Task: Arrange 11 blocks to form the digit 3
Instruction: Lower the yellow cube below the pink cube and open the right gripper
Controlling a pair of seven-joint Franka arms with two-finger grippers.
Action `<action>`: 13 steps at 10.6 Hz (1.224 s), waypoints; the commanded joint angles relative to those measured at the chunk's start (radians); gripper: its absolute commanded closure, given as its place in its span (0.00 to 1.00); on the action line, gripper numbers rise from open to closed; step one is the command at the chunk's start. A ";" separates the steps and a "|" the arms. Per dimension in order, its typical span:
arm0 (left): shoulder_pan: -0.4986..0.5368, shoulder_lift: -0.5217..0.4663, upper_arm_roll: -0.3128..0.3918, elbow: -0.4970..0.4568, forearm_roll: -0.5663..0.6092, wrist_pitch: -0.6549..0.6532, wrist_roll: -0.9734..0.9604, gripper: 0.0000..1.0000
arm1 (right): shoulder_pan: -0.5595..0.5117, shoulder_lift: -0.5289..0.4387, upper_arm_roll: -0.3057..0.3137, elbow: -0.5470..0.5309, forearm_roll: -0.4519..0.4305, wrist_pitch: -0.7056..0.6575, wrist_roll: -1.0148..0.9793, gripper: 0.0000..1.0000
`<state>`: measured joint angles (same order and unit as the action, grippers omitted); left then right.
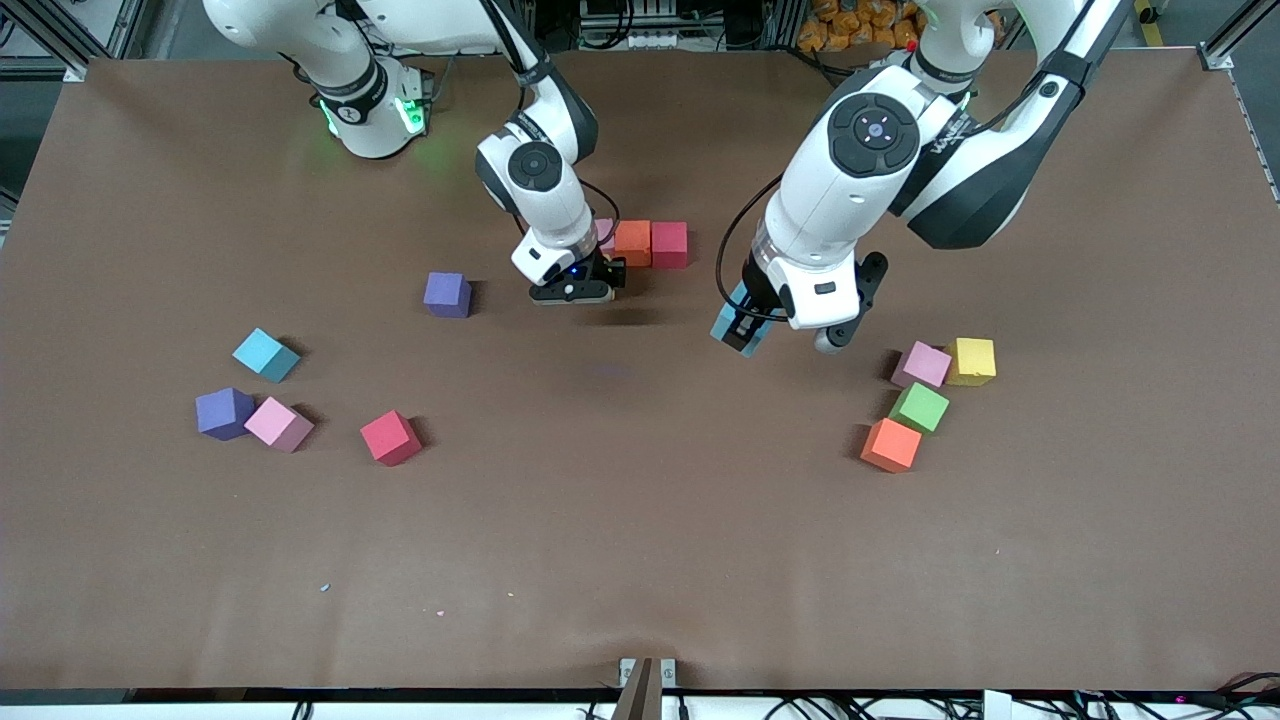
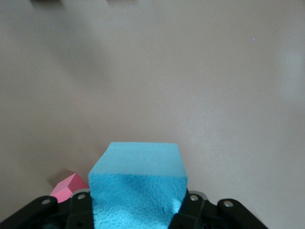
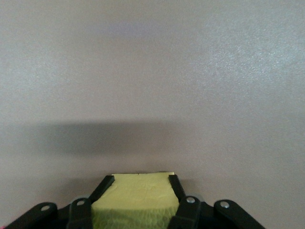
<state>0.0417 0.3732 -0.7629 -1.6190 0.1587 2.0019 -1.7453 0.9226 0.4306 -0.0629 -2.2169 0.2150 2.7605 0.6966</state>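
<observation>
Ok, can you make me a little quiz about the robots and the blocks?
1. True or false: both end effectors hold a block.
2. What colour is the block in the left end effector?
3. Which block sits between the pink block and the red block in the row: A orange, B green, C purple?

Key: 1 true, the right end effector grips a yellow block. 2 light blue. 3 A, orange block.

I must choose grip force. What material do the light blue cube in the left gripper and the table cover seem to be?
The light blue cube, clamped in the left gripper, looks like soft matte foam: its gripped face shows a fine pebbled texture and no shine. The table cover looks like matte brown paper or felt, seamless and dull; which one is unclear.
</observation>
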 commanded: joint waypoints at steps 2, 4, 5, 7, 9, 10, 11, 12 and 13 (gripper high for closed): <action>0.003 -0.020 0.002 -0.013 -0.025 0.002 0.026 1.00 | 0.012 0.005 -0.005 -0.009 -0.002 0.021 0.020 0.51; 0.003 -0.019 0.001 -0.013 -0.025 0.002 0.027 1.00 | 0.012 0.005 -0.005 -0.010 0.000 0.022 0.020 0.34; 0.003 -0.020 0.001 -0.013 -0.025 0.002 0.026 1.00 | 0.010 0.005 -0.005 -0.009 -0.002 0.021 0.020 0.18; 0.003 -0.019 0.001 -0.013 -0.025 0.002 0.026 1.00 | 0.004 0.005 -0.006 -0.009 0.000 0.021 0.020 0.00; 0.003 -0.019 0.001 -0.013 -0.027 0.002 0.026 1.00 | -0.001 0.002 -0.006 -0.006 0.000 0.018 0.018 0.00; 0.003 -0.020 0.002 -0.013 -0.025 0.000 0.026 1.00 | -0.004 0.002 -0.006 -0.003 -0.002 0.016 0.018 0.00; 0.003 -0.020 0.001 -0.013 -0.027 0.000 0.027 1.00 | -0.010 -0.004 -0.005 0.002 0.000 0.010 0.018 0.00; 0.003 -0.020 0.001 -0.013 -0.027 0.000 0.027 1.00 | -0.022 -0.009 -0.005 0.011 0.000 0.007 0.017 0.00; 0.003 -0.020 0.001 -0.013 -0.027 0.000 0.027 1.00 | -0.040 -0.019 -0.005 0.020 0.000 0.004 0.008 0.00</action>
<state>0.0415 0.3732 -0.7638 -1.6197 0.1587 2.0019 -1.7450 0.9117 0.4334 -0.0728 -2.2072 0.2150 2.7733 0.7002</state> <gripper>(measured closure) 0.441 0.000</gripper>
